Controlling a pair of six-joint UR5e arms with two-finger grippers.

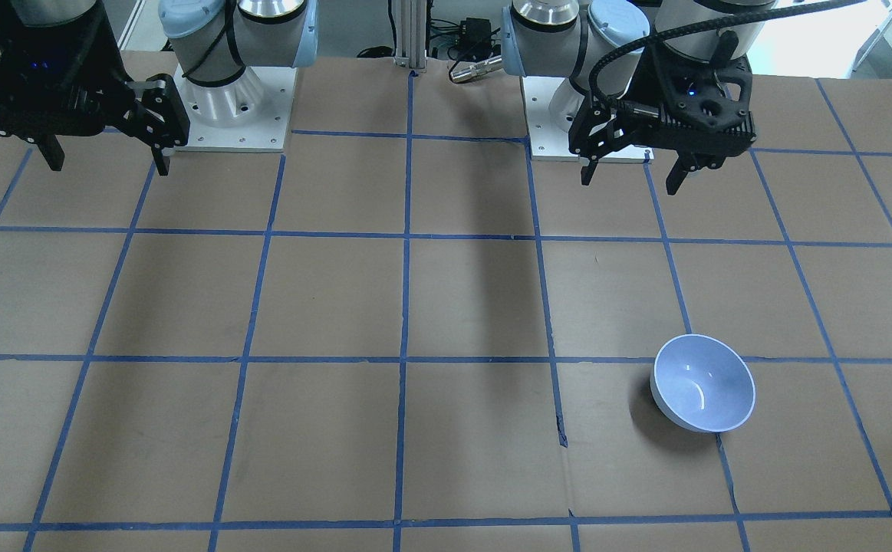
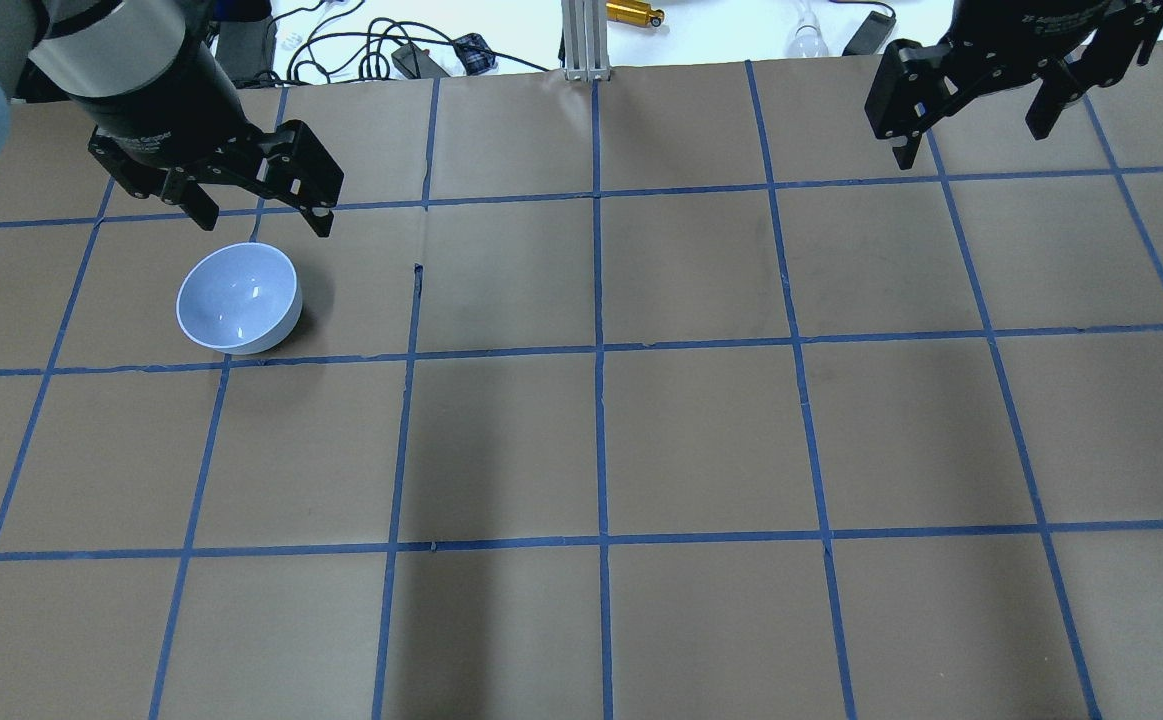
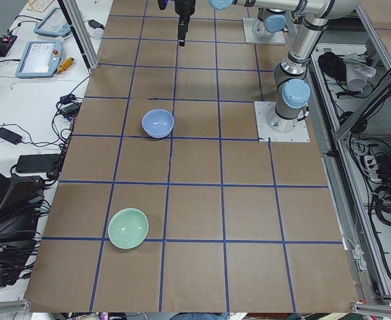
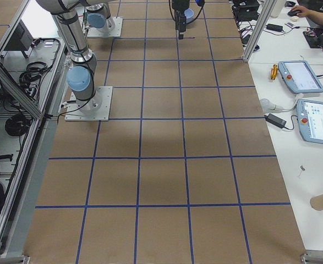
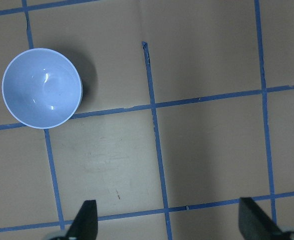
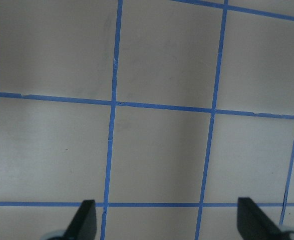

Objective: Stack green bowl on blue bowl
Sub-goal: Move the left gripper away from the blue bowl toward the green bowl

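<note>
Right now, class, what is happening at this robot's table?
Nothing is held yet. The left tool and right tool both hang open above the table. The blue bowl sits upright on the table near the left tool. The green bowl sits apart from it, toward the table's end on the robot's left. Stacking has not begun.
</note>
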